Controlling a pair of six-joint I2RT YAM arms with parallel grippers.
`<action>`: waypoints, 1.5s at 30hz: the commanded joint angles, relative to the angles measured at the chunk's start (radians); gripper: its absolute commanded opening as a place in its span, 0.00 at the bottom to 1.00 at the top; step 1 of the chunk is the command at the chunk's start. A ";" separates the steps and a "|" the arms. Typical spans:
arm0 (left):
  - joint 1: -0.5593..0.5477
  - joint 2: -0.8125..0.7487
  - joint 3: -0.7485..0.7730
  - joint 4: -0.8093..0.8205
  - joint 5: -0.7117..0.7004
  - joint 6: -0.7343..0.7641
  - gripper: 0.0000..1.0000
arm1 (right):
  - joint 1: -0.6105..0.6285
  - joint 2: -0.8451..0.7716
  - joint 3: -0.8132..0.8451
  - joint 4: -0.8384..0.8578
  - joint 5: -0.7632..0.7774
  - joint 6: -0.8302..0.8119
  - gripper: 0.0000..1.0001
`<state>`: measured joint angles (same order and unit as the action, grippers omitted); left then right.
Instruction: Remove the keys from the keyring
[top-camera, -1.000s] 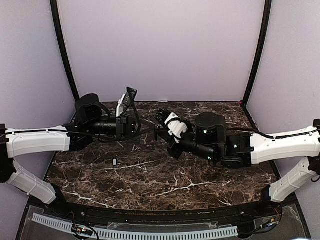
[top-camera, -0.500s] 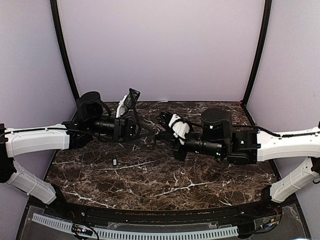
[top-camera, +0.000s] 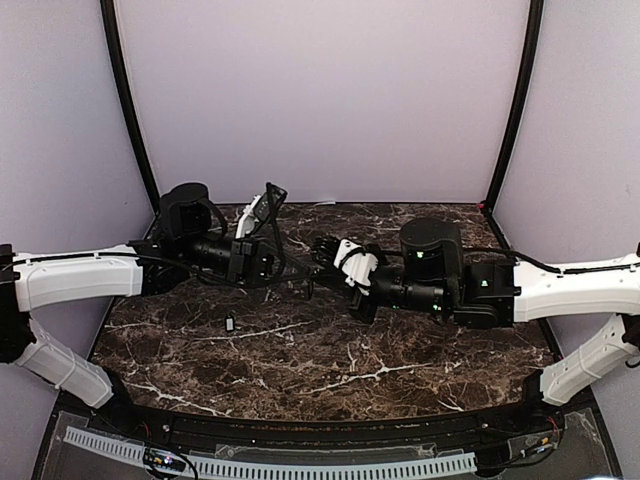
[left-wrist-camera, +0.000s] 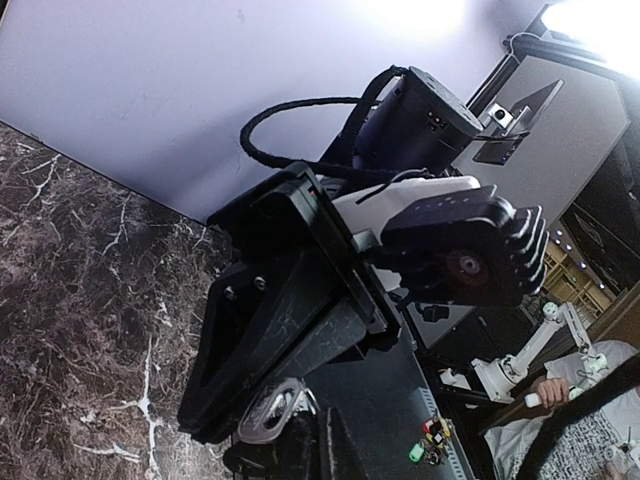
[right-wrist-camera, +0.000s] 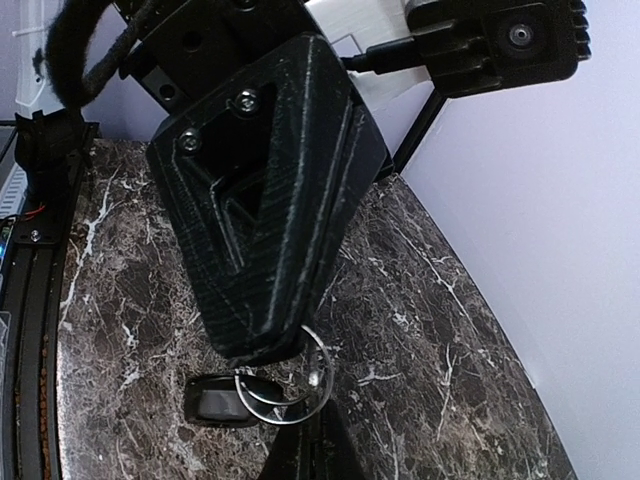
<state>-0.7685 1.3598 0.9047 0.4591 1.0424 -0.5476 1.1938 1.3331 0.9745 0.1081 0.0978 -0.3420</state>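
The keyring (right-wrist-camera: 292, 388), a thin silvery loop, hangs between both grippers well above the marble. My left gripper (right-wrist-camera: 268, 345) reaches in from the side and is shut on the ring's top. My right gripper (right-wrist-camera: 312, 452) is shut on its lower edge. A key (right-wrist-camera: 215, 401) with a black head hangs on the ring at the left. In the left wrist view the ring shows as a silvery oval (left-wrist-camera: 268, 408) at the tip of the right gripper (left-wrist-camera: 240, 422), beside my own left gripper (left-wrist-camera: 325, 448). From above, the left gripper (top-camera: 298, 284) and right gripper (top-camera: 318, 262) meet mid-table and hide the ring. Another key (top-camera: 229, 323) lies loose on the table.
The dark marble table (top-camera: 330, 370) is walled by pale panels on three sides. Black corner posts (top-camera: 130, 110) stand at the back. A slotted white rail (top-camera: 300, 465) runs along the near edge.
Both wrists have turned and shifted slightly while staying joined at the ring. The right arm's wrist has levelled out. The loose key has not moved.
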 joint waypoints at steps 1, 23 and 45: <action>-0.014 0.015 0.027 -0.065 0.125 0.023 0.00 | -0.026 0.001 0.001 0.121 0.034 -0.086 0.00; 0.022 -0.072 -0.077 -0.094 -0.209 0.094 0.00 | -0.093 -0.061 -0.064 0.137 -0.012 0.075 0.00; 0.158 -0.018 -0.201 -0.139 -0.810 -0.055 0.00 | -0.612 0.406 -0.039 0.010 -0.468 0.599 0.00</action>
<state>-0.6140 1.3628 0.7280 0.3290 0.2684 -0.5880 0.5854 1.6619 0.8268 0.1848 -0.2852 0.2752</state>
